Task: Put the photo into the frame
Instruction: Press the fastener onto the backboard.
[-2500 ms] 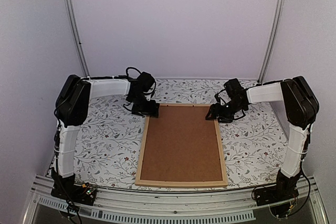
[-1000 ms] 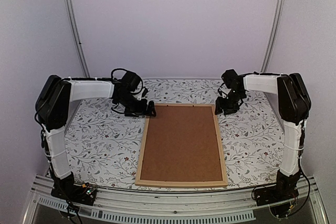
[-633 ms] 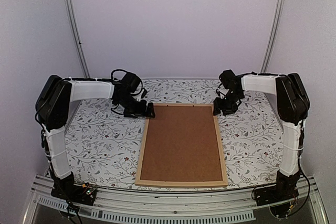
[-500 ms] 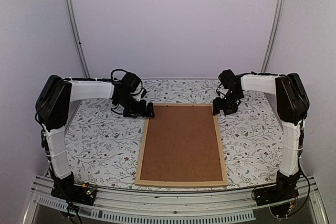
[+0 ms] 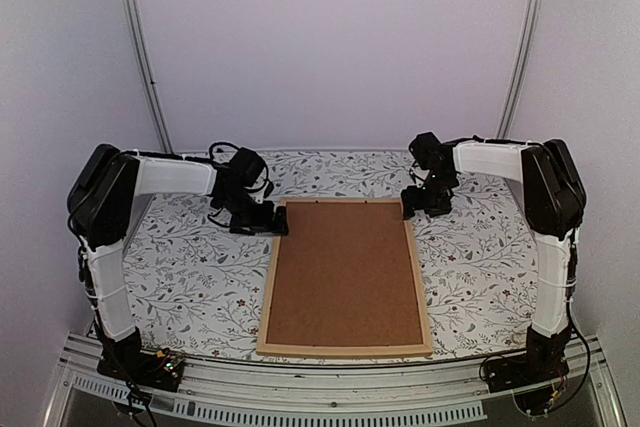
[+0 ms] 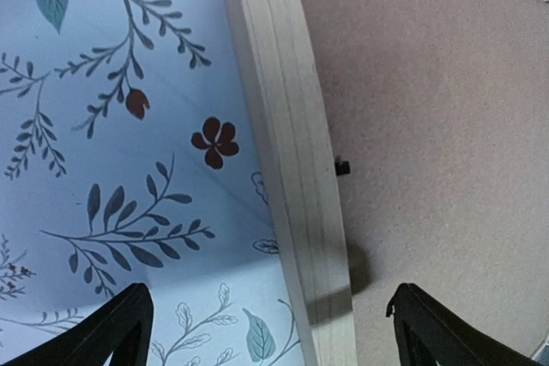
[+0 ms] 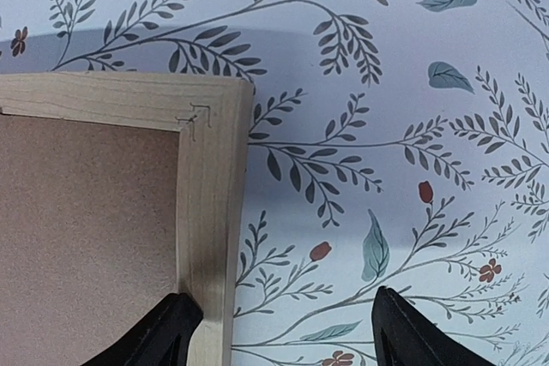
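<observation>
The frame [image 5: 425, 287] of light wood bars lies face down in the middle of the table, with the brown backing board [image 5: 345, 272] inside it. The photo is hidden. My left gripper [image 5: 270, 222] is open at the frame's far left corner; in the left wrist view its fingers straddle the left bar [image 6: 296, 186], one over the cloth, one over the board. My right gripper [image 5: 415, 205] is open at the far right corner; in the right wrist view one fingertip [image 7: 176, 332] is over the right bar [image 7: 210, 212], the other over the cloth.
A floral tablecloth [image 5: 190, 267] covers the table. A small black clip [image 6: 342, 166] sits at the board's edge by the left bar. Metal rail [image 5: 330, 387] runs along the near edge. White walls enclose the back and sides.
Both grippers have moved slightly outward, still at the frame's far corners. The frame and backing board have not moved.
</observation>
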Controlling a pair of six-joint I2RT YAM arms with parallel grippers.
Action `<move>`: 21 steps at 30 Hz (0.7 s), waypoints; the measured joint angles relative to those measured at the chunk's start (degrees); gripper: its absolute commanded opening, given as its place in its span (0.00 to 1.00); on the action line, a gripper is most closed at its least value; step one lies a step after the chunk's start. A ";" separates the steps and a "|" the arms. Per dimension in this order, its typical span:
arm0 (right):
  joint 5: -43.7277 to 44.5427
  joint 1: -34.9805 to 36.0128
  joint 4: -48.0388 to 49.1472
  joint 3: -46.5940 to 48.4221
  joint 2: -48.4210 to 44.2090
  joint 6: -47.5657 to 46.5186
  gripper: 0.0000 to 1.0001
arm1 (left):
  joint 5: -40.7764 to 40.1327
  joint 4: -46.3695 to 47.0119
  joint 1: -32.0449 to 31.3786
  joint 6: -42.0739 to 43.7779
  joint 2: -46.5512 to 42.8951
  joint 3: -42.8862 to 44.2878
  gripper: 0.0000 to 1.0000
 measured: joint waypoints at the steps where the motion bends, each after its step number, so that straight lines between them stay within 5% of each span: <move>1: 0.42 0.33 -0.02 0.24 0.15 0.26 0.76 | 0.44 0.00 0.07 -0.11 0.00 -0.46 1.00; 5: 1.66 1.38 -0.02 0.76 0.48 1.18 0.76 | 3.54 1.51 0.20 -0.83 -0.11 -1.90 0.96; 15: 3.56 2.80 -0.22 1.53 1.01 3.32 0.76 | 13.97 7.54 0.33 -5.03 -1.66 -6.99 0.62; 21: 5.18 3.54 -1.57 2.75 1.60 4.26 0.76 | 15.76 9.33 1.44 -7.32 -1.66 -8.20 0.60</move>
